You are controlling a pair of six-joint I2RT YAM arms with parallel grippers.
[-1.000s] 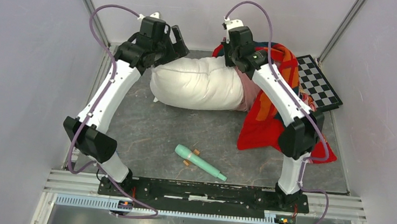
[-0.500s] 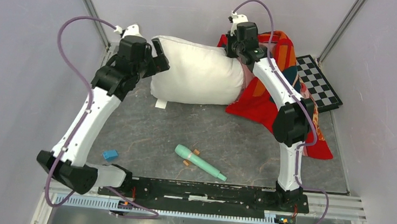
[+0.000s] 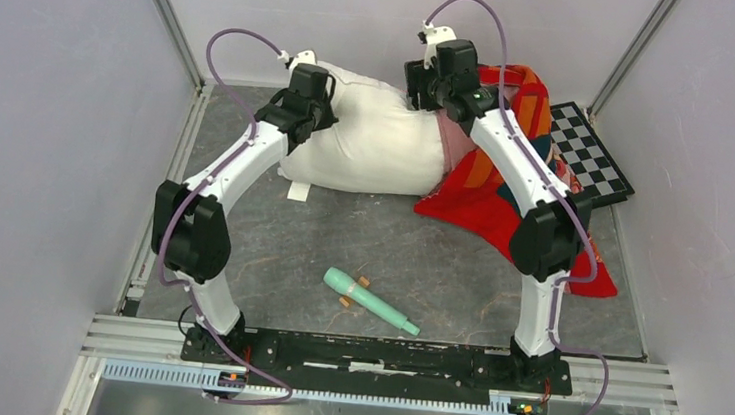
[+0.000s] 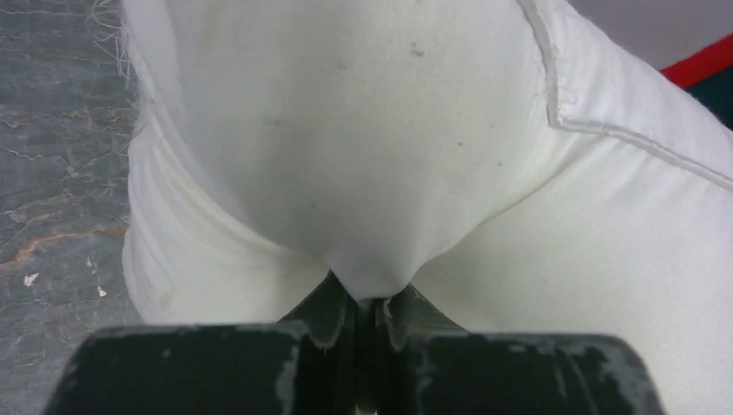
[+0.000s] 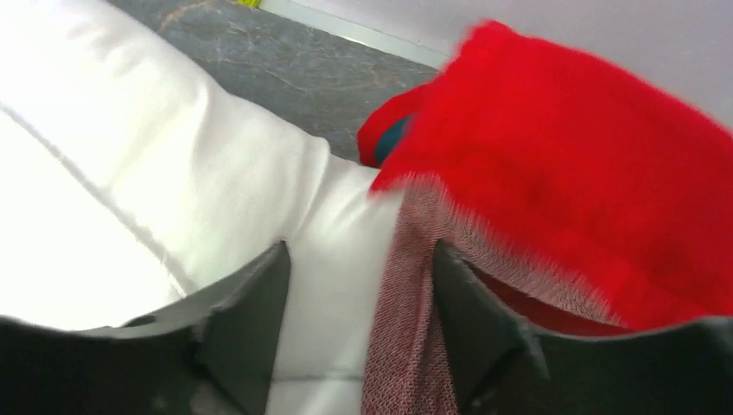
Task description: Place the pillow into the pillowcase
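The pillow (image 3: 369,145) lies at the far end of the surface (image 3: 389,255). Its right end is just inside the mouth of the pillowcase (image 3: 490,193), and most of it is outside. We see the pillowcase spread to the right of the pillow and trailing toward the near side, red face up, with pinkish lining at the mouth. Left hand (image 4: 367,301) is at the pillow's far-left corner, pinched tight on a fold of pillow fabric. Right hand (image 5: 359,290) is at the pillow's right end, jaws spread, straddling pillow skin and pillowcase hem, clamping neither as far as we can tell. Checkerboard (image 3: 589,152) is right of the pillow, beyond the pillowcase. Teal tool (image 3: 371,301) lies on the near side of the pillow, well apart.
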